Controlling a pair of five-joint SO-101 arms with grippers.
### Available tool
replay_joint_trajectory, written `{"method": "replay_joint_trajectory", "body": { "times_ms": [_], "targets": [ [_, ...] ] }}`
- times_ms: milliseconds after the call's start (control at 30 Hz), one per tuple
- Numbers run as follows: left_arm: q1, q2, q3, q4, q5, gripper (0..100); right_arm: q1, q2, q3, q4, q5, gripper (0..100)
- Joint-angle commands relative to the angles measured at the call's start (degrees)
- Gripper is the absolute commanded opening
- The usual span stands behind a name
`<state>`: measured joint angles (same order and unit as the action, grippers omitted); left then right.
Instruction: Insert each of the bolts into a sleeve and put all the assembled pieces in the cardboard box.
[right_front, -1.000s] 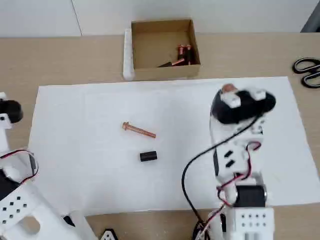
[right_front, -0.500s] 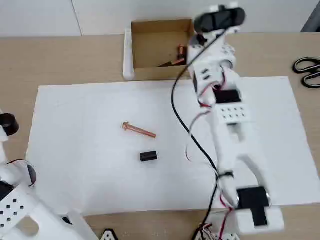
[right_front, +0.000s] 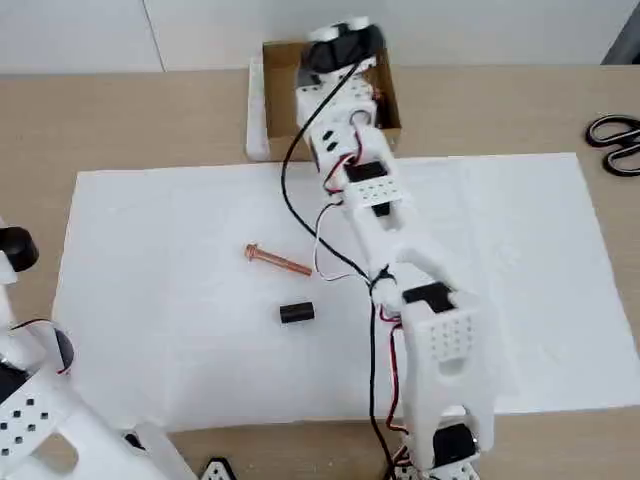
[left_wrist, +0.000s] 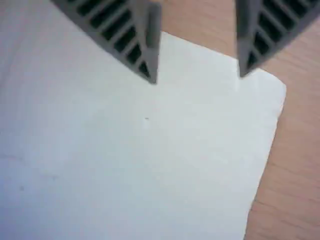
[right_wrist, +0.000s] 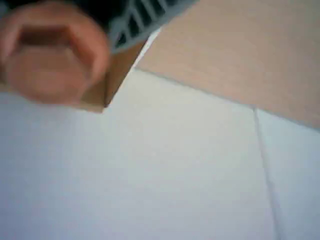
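Note:
The cardboard box (right_front: 272, 110) stands at the back of the table. My right arm (right_front: 365, 190) stretches across the white paper, its wrist over the box. In the right wrist view my right gripper (right_wrist: 92, 32) is shut on a copper bolt whose hexagonal head (right_wrist: 50, 55) hangs close by a box corner (right_wrist: 112, 80). A loose copper bolt (right_front: 277, 261) and a black sleeve (right_front: 296, 312) lie apart on the paper's left half. My left gripper (left_wrist: 197, 72) is open over a corner of the paper, nothing between its fingers.
A white paper sheet (right_front: 180, 350) covers most of the table. A white strip (right_front: 256, 110) leans along the box's left side. Black scissors (right_front: 615, 145) lie at the far right edge. The left arm's base (right_front: 30, 420) sits at the front left corner.
My right arm has swung from over the paper's right side forward and leftward to above the box, carrying the bolt. The loose bolt and sleeve have not moved.

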<state>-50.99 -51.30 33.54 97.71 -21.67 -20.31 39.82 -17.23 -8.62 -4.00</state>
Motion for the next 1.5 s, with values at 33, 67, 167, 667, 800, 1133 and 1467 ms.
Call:
{"method": "replay_joint_trajectory", "body": {
  "times_ms": [33, 67, 167, 667, 800, 1133, 1467],
  "targets": [
    [-0.2, -1.0, -0.7, 0.5, -0.4, 10, -1.0, 5.6, -10.8, -2.2, -0.8, 0.8],
    [-0.2, -1.0, -0.7, 0.5, -0.4, 10, -1.0, 6.9, -12.0, -2.2, -0.8, 0.8],
    [-0.2, -1.0, -0.7, 0.5, -0.4, 10, -1.0, 10.5, -15.6, -2.0, -0.6, 0.8],
    [-0.2, -1.0, -0.2, 0.6, -1.3, 10, -0.8, 13.1, -16.7, 3.9, -0.5, 20.8],
    [-0.2, -1.0, -0.2, 0.6, -1.3, 10, -0.7, 12.9, -16.7, 6.0, -0.5, 21.6],
    [-0.2, -1.0, -0.7, 0.6, -1.1, 10, 2.7, 7.4, -16.8, 13.8, -0.7, 21.6],
    [-10.8, -1.0, -9.6, 0.2, 4.5, 10, 4.5, -10.9, -16.8, 46.8, -0.9, 21.6]
  ]
}}
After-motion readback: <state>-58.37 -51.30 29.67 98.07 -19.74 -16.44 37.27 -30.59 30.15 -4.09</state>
